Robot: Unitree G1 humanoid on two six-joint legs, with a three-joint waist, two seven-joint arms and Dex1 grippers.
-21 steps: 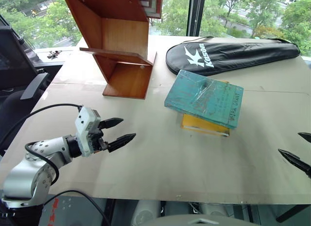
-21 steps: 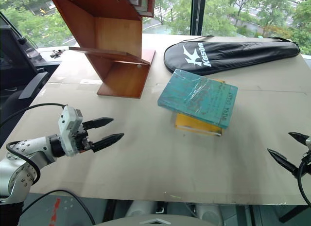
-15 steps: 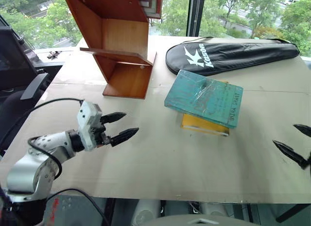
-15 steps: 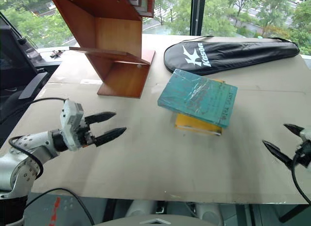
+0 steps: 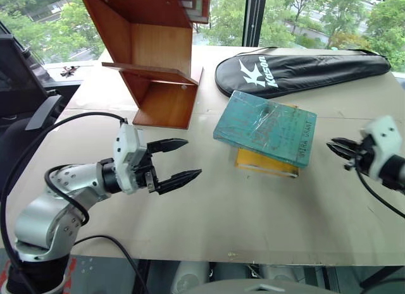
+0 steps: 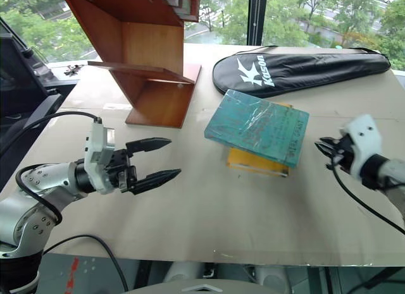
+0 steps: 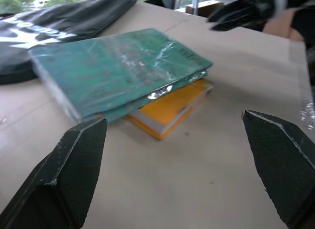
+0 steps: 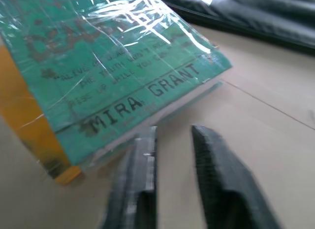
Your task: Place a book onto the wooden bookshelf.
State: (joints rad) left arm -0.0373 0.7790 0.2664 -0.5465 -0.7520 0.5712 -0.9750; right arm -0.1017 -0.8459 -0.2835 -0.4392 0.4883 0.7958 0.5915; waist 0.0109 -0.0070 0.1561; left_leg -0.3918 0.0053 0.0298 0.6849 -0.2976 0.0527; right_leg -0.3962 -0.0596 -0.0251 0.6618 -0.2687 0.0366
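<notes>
The book [image 5: 264, 128], teal-green in crinkled plastic wrap, lies flat on top of a yellow-orange book [image 5: 266, 163] at the table's middle right. The wooden bookshelf [image 5: 152, 60] stands at the back left. My left gripper [image 5: 193, 157] hovers open to the left of the books, pointing at them. In the left wrist view the book [image 7: 113, 66] lies ahead between the wide-apart fingers [image 7: 74, 175]. My right gripper [image 5: 332, 145] is slightly open and empty, just right of the book's lettered edge [image 8: 147, 98]. Its tips [image 8: 174, 133] sit near that edge, apart from it.
A black racket bag [image 5: 304, 69] lies along the back of the table behind the books. A dark office chair [image 5: 25, 117] stands off the table's left side. The tan table top [image 5: 253, 218] runs to its front edge below both arms.
My left gripper has moved right and forward toward the books, still open. My right gripper has come in from the right edge up to the book's side and narrowed its fingers to a small gap.
</notes>
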